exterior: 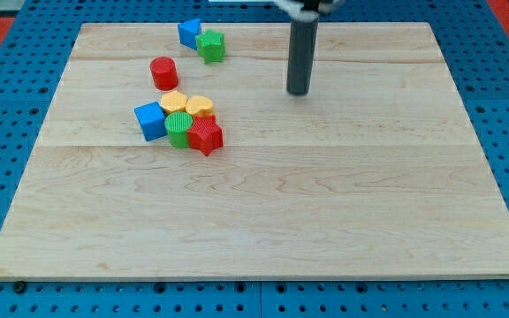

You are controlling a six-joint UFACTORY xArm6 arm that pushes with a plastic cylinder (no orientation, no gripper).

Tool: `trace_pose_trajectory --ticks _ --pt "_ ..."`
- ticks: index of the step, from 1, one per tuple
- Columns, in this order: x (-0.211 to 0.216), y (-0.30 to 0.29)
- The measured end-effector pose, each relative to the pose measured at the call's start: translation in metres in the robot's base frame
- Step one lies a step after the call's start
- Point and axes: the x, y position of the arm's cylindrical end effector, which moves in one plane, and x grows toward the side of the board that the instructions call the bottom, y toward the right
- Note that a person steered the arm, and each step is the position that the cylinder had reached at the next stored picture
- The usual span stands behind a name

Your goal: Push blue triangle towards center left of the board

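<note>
The blue triangle lies near the top edge of the wooden board, left of centre, touching a green star-shaped block on its right. My tip is at the end of the dark rod, to the right of and below these two blocks, well apart from them. It touches no block.
A red cylinder lies below the blue triangle. Further down is a tight cluster: blue cube, yellow block, yellow heart, green cylinder, red star. Blue pegboard surrounds the board.
</note>
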Motion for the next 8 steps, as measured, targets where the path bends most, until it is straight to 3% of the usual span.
trace_pose_trajectory --ticks 1,2,4,6,7,8 --pt "-0.079 0.002" --pt "-0.116 -0.018" --pt "-0.117 -0.144" --pt "-0.052 -0.183" --pt "-0.035 -0.237" --pt "-0.043 -0.251"
